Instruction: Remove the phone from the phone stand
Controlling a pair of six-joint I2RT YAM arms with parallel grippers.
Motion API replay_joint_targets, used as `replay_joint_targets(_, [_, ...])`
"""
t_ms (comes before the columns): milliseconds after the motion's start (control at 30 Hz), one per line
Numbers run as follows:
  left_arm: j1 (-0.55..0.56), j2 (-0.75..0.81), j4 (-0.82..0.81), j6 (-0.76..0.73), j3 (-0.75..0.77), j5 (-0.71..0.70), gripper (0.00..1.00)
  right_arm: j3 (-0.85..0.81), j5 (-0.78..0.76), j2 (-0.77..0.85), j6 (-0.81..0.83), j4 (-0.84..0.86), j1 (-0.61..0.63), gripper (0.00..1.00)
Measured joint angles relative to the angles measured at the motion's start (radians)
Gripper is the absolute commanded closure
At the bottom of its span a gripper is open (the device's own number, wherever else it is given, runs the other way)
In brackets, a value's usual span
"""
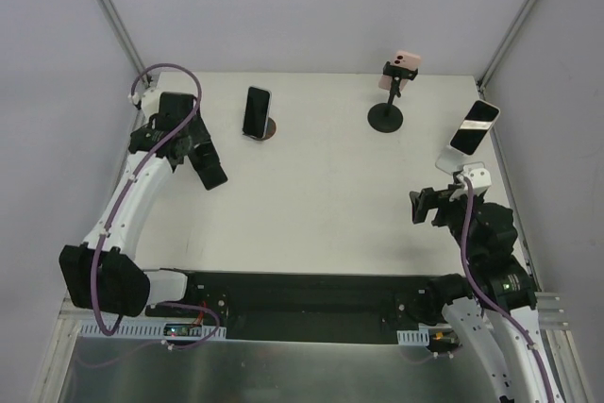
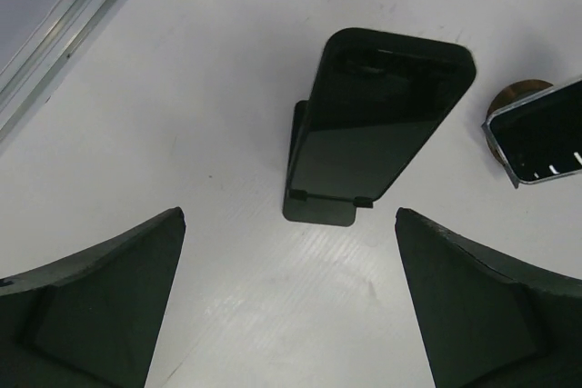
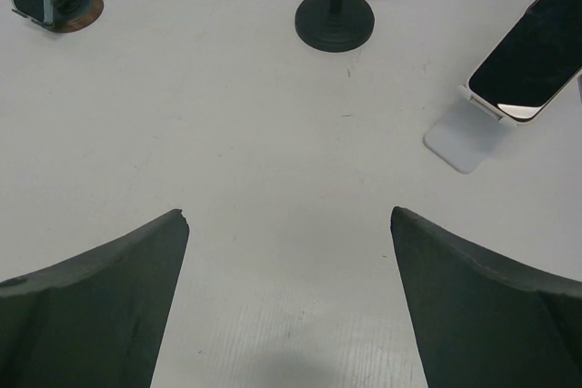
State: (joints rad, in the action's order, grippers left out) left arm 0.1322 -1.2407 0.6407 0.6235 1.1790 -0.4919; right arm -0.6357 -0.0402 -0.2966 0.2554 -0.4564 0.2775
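Several phones stand on stands. A black phone (image 2: 382,124) leans on a black stand (image 2: 318,209) at the far left (image 1: 175,110). My left gripper (image 2: 289,223) is open right in front of it, touching nothing. A dark phone (image 1: 257,110) rests on a round brown stand (image 1: 270,128). A pink phone (image 1: 407,58) is clamped on a black pole stand (image 1: 385,118). A silver phone (image 1: 475,126) sits on a white stand (image 3: 464,143). My right gripper (image 3: 286,217) hovers open over bare table (image 1: 422,207), short of the silver phone.
Metal frame rails (image 1: 109,16) and grey walls close in the white table (image 1: 321,205) at the back and sides. A purple cable (image 1: 170,68) loops over the left arm near the black phone. A black base plate (image 1: 302,294) spans the near edge.
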Motion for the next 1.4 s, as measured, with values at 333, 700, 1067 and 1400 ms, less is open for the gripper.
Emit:
replay_joint_targets(333, [0.064,-0.255,-0.069,-0.093,0.166,-0.098,0.01,-0.025,0.0,-0.092,0.034,0.008,0.002,0.04])
replay_joint_targets(700, [0.062,-0.373,-0.115,-0.117,0.22,-0.11,0.01,-0.027,-0.004,-0.111,0.065,0.011,0.002,0.04])
replay_joint_targets(1067, [0.008,-0.357,-0.203,-0.119,0.127,-0.057,0.01,-0.028,-0.004,-0.133,0.076,0.011,0.002,0.04])
replay_joint_targets(1400, [-0.01,-0.33,-0.275,-0.141,0.064,0.011,0.02,-0.028,-0.001,-0.145,0.078,0.017,0.002,0.04])
